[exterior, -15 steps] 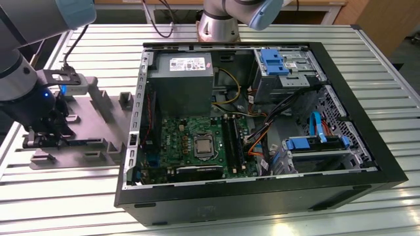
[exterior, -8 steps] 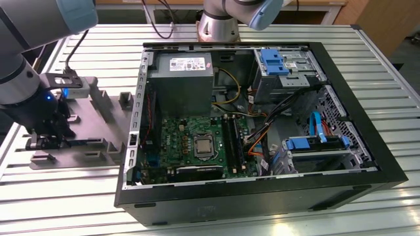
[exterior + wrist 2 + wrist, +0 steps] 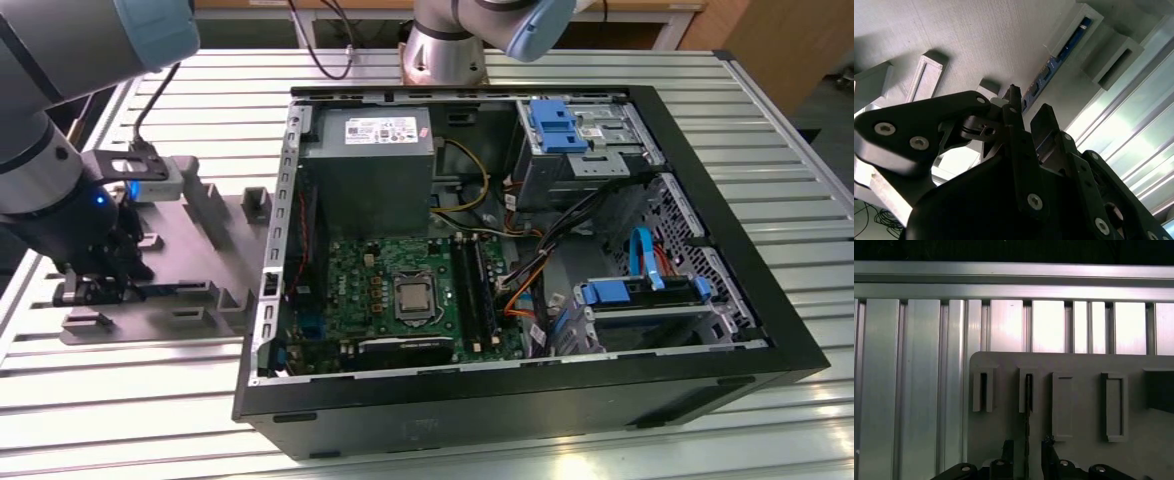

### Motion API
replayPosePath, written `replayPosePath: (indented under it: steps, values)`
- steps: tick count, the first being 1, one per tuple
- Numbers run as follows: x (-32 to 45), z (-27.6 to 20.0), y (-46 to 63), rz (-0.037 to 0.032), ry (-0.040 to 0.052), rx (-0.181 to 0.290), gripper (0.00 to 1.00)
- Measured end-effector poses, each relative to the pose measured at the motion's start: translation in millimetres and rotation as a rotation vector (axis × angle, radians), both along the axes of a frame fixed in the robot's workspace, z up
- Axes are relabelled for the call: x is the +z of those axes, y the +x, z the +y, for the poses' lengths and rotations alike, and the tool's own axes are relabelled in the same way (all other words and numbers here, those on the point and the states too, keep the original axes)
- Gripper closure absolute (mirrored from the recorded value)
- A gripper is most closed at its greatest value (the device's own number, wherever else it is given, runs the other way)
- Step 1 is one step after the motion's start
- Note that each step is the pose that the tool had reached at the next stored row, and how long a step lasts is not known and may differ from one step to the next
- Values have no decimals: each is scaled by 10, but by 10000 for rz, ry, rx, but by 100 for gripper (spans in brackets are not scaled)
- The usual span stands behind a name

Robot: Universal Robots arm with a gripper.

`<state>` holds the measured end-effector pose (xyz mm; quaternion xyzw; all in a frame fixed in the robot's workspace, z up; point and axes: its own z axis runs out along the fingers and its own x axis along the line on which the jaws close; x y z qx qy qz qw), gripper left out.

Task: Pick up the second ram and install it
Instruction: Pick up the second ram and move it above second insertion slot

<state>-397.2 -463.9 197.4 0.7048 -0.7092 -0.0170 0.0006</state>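
The second ram (image 3: pixel 1027 410) stands on edge in a slot of the grey moulded tray (image 3: pixel 1079 370), seen here as a thin dark line. In the second wrist view it is a blue-green stick (image 3: pixel 1056 60) with small dark chips, held in the tray's raised blocks. My gripper (image 3: pixel 1027 447) is open and low over the tray, one finger on each side of the stick with a gap to both. In the exterior view the gripper (image 3: pixel 100 285) sits at the tray's near end at the exterior view's left, with the stick (image 3: pixel 167 290) beside it.
An open computer case (image 3: pixel 534 400) lies at the exterior view's right of the tray (image 3: pixel 187 250). Its green motherboard carries long black slots (image 3: pixel 470 290), with a power supply (image 3: pixel 367 160), drive bays and cables around them. All rests on a ribbed aluminium table (image 3: pixel 904 390).
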Motion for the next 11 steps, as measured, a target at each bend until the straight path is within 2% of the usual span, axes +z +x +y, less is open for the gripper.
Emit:
replayPosePath:
  steps: [11]
  values:
    - [-28, 3, -20, 1, 0, 0, 64]
